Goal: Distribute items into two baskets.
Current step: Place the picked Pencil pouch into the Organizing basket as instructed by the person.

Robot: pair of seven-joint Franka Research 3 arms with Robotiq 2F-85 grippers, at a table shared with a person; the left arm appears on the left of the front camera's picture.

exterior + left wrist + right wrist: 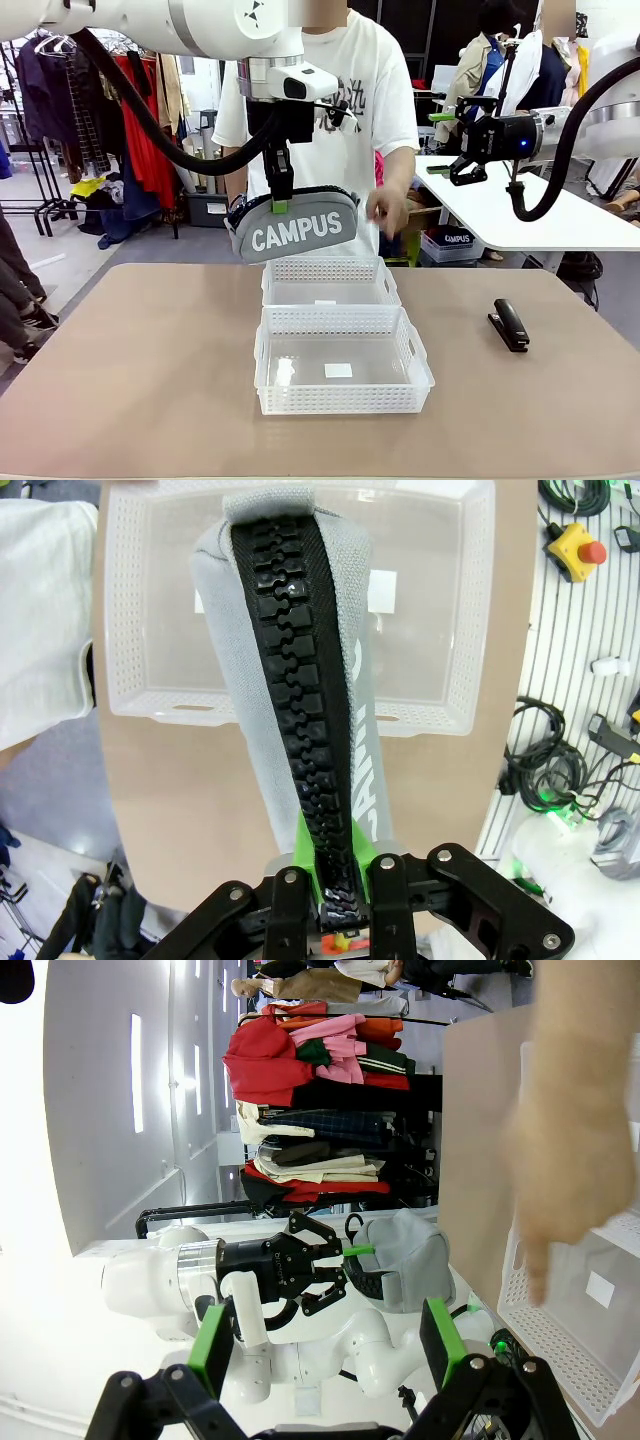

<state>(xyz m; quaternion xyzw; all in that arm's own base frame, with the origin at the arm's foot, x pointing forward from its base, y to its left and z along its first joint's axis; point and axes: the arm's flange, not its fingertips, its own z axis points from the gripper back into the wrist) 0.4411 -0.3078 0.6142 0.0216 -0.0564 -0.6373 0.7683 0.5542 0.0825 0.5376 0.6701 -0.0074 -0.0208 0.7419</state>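
Currently neither item is placed: the far basket [330, 270] and near basket [340, 398] sit empty on the counter [130, 370]. The left pincer [279, 205] is clamped on the pouch [295, 230], which hangs over the far basket. The stapler [509, 324] lies well right of the near basket. The right pincer [445, 145] is raised, jaws wide and empty. Both placements remain

A tan bench [120, 380] spans the near ground. At far left, a clothes rack [130, 110] holds dark and red garments above a grey floor [70, 255], with a dark bin [205, 208] near it. At far right stands a white table [590, 225] with a storage box [452, 243] beneath. The right wrist view shows a pale ceiling [100, 1110] with bright light strips [135, 1050].
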